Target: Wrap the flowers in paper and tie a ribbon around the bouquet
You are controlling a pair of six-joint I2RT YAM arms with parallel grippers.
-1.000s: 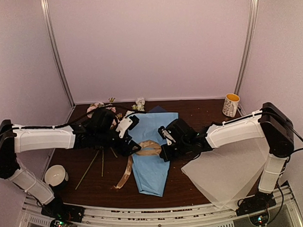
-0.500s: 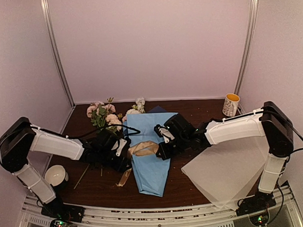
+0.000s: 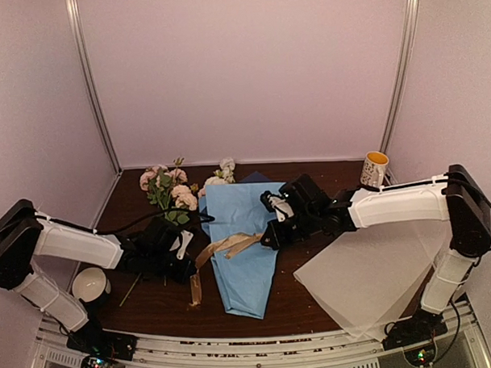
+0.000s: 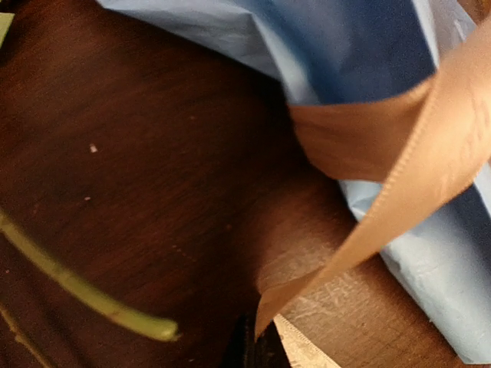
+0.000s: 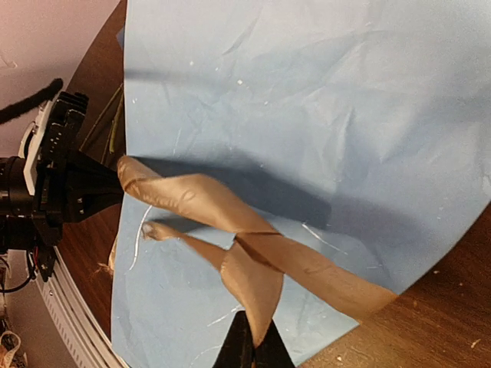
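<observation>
The bouquet [image 3: 246,257] is a light blue paper [image 5: 322,115] cone lying on the dark table, with white flowers [image 3: 223,170] showing at its far, wide end. The tan-gold ribbon [image 3: 231,245] stretches across the cone and crosses over itself [image 5: 253,241]. My left gripper [image 3: 189,267] sits at the cone's left edge, shut on one ribbon strand [image 4: 368,222]; its jaws [image 4: 257,346] pinch the strand low in the left wrist view. My right gripper [image 3: 272,238] hovers at the cone's right side, shut on the other end [image 5: 255,349]. A loose ribbon tail [image 3: 194,291] hangs toward the near edge.
Loose pink flowers [image 3: 170,191] lie at the back left, with their green stems [image 4: 77,287] running under my left arm. A white cup [image 3: 90,284] stands near left, a yellow-lined mug [image 3: 374,170] back right, and a pale translucent sheet [image 3: 370,276] lies right.
My left arm drew back toward the near left and its jaws shut on the ribbon. My right gripper rose a little, staying shut on the ribbon.
</observation>
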